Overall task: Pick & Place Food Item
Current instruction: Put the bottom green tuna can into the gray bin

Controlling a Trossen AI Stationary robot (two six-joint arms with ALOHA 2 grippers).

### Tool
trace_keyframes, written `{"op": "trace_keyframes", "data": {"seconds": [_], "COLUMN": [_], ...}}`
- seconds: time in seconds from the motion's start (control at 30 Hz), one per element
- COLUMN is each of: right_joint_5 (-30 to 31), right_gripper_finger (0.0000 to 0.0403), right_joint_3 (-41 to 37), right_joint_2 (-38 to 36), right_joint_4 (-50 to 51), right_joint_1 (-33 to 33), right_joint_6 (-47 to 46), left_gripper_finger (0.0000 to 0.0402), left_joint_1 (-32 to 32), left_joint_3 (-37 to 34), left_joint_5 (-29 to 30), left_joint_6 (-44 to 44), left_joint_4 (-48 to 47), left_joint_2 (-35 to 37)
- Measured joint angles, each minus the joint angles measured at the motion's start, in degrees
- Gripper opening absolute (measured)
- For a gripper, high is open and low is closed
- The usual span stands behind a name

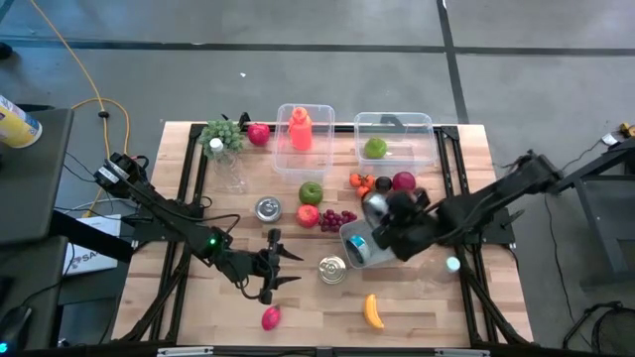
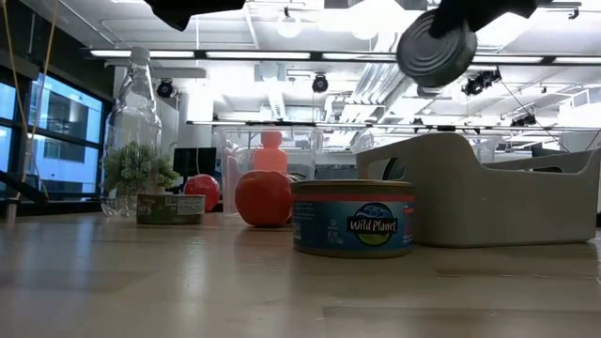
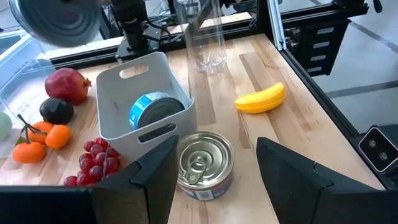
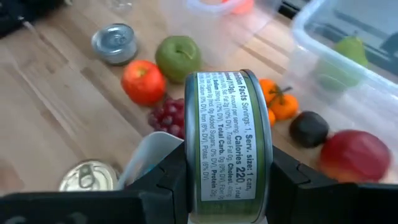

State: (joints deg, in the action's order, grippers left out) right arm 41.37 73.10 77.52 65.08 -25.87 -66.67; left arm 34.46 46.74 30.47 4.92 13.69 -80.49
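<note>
The right claw (image 4: 227,186) grips a tin can (image 4: 228,146) on edge above the grey bin (image 1: 359,246); released off-centre, it could strike the rim and roll across the desk (image 1: 427,307). The left claw (image 1: 281,268) waits half-open, empty.

- The left arm (image 1: 164,213) is dark, thin and made of long parts joined together. It has a small green light, on the side away from the white bin (image 1: 359,244).
- The left gripper (image 1: 283,266) has two black pointy fingers (image 3: 152,171) with flat sides.
- The right arm (image 1: 496,198) is dark too, and thicker near the white bin.
- The right gripper (image 4: 227,180) has black blocky fingers (image 4: 168,180) with sharp edges.
</note>
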Motion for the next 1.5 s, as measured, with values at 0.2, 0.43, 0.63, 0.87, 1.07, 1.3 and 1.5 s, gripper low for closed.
{"op": "trace_keyframes", "data": {"seconds": [0.2, 0.43, 0.63, 0.87, 1.07, 1.3, 1.5], "right_joint_5": [-2.67, -16.96, -24.94, -29.94, -35.22, -40.65, -41.60], "right_gripper_finger": [0.0122, 0.0122, 0.0122, 0.0122, 0.0122, 0.0122, 0.0122], "right_joint_3": [0.00, -0.04, -0.07, -0.03, -0.11, -0.11, -0.11], "right_joint_2": [-5.84, -6.98, -4.86, -2.37, 1.87, 7.12, 10.57], "right_joint_4": [6.71, 10.96, 10.36, 8.05, 7.30, 5.67, 5.29], "right_joint_1": [2.96, 8.71, 9.95, 12.93, 16.75, 19.42, 20.79], "right_joint_6": [-1.14, -1.03, 0.63, 3.70, 6.76, 10.97, 12.72], "left_gripper_finger": [0.0208, 0.0208, 0.0208, 0.0208, 0.0208, 0.0208, 0.0208], "left_joint_1": [0.00, 0.00, 0.00, 0.00, 0.00, 0.00, 0.00], "left_joint_3": [0.00, 0.00, 0.00, 0.00, 0.00, 0.00, 0.00], "left_joint_5": [0.01, 0.01, 0.00, 0.00, -0.01, -0.01, -0.01], "left_joint_6": [0.01, 0.01, 0.01, 0.07, 2.46, 2.24, 2.24], "left_joint_4": [-0.02, 0.00, 0.00, 0.02, -0.02, -0.35, -0.69], "left_joint_2": [0.00, 0.00, 0.00, 0.00, 0.00, 0.00, 0.00]}}
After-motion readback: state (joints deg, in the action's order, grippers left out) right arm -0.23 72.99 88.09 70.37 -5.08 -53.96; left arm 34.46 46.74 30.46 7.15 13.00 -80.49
